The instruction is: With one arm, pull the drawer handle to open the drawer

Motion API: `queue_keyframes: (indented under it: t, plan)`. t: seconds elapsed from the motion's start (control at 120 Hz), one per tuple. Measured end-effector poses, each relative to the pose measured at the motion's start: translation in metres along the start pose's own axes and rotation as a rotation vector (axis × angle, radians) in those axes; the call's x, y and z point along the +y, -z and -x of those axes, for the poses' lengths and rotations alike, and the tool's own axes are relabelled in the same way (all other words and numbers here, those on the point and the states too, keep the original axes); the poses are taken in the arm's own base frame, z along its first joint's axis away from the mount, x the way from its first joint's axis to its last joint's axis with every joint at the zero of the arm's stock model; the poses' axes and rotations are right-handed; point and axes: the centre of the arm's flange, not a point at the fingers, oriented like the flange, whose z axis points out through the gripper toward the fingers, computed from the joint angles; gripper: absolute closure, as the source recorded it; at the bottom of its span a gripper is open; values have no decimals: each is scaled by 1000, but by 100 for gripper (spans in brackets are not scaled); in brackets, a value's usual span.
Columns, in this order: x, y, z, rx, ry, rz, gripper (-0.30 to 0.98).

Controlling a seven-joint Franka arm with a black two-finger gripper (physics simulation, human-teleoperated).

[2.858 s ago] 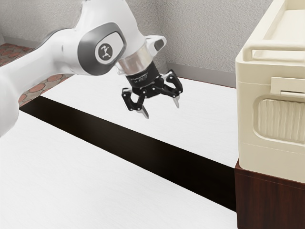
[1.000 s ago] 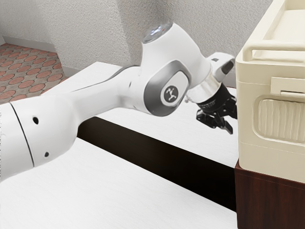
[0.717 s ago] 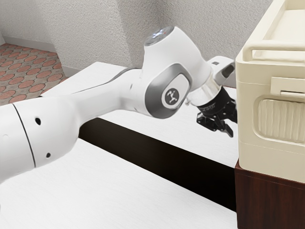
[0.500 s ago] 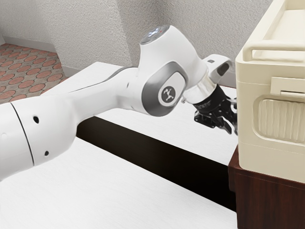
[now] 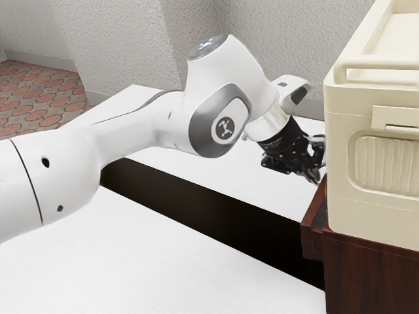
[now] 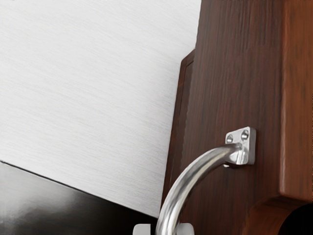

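Taking the exterior view as a clock face, a rough pale grey wall (image 5: 281, 39) spans the back at twelve o'clock. Below it lies a wide white desk (image 5: 118, 261), with a dark band (image 5: 203, 203) crossing it slantwise from nine toward four o'clock. A white robot arm (image 5: 141, 134) enters at nine o'clock and reaches toward three. At three o'clock, a large cream case (image 5: 353, 212), with a rail along its top edge and a ribbed panel on its side, sits on a dark reddish-brown wooden cabinet (image 5: 373, 278) at four o'clock. Patterned red and grey floor tiles (image 5: 39, 98) show at ten o'clock.

The drawer (image 5: 315, 232), also at four o'clock, juts out a little from the cabinet, so it is partly open. The black pincer (image 5: 317, 176) is at three o'clock, tilted, its tips aimed between four and five o'clock, just beside the cream case. In the wrist view, a curved silver handle (image 6: 190, 178) rises from a small screwed metal plate (image 6: 250, 139) on the brown drawer front. The far part of the handle runs between two pale fingertips (image 6: 142, 229); they are partly cut off, but the pincer appears to be pinching it from both sides.
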Motion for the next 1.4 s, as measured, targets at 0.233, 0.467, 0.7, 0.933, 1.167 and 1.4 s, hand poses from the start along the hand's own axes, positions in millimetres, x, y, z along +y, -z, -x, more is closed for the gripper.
queue_keyframes:
  t: [0.233,0.467,0.7,0.933,1.167,1.4]
  plan:
    - [-16,4,-4,2,25,-18,78]
    - [-29,10,-4,4,41,-29,79]
    - [-38,11,-9,8,56,-37,79]
    - [-47,14,-14,13,69,-44,79]
    - [-56,15,-15,12,80,-55,79]
    - [-72,24,-17,20,101,-59,79]
